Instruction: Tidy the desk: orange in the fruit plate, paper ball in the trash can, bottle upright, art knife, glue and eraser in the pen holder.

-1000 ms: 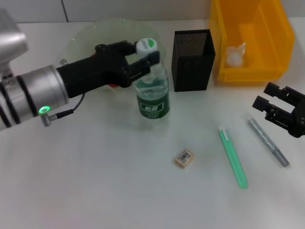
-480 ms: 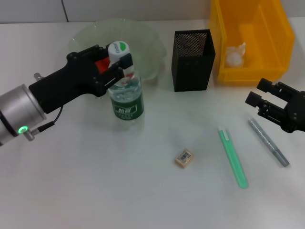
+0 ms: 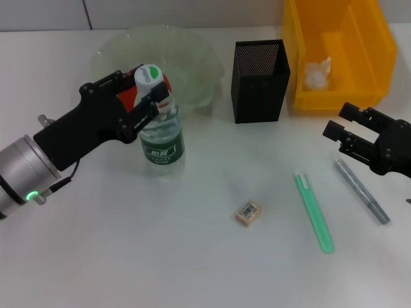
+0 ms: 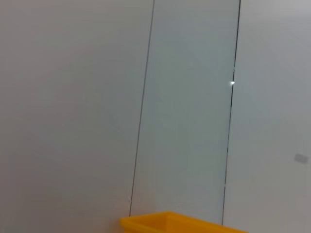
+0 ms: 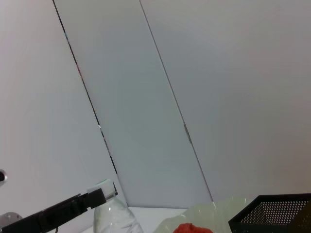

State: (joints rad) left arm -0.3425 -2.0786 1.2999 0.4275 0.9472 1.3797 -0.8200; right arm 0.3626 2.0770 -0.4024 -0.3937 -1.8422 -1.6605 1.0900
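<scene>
Clearly our left gripper (image 3: 149, 96) clamps the bottle (image 3: 159, 131) at its neck; letting go off-balance could topple it against the fruit plate (image 3: 192, 48).

The bottle (image 3: 160, 131) is clear glossy plastic with a white cap; the fruit plate (image 3: 192, 58) looks like translucent pale-green glass. The pen holder (image 3: 260, 83) is matt black metal mesh, the trash can (image 3: 379, 48) smooth bright yellow plastic. The table (image 3: 160, 250) is smooth, matt white. The left pincer (image 3: 144, 99) is matt black.
</scene>
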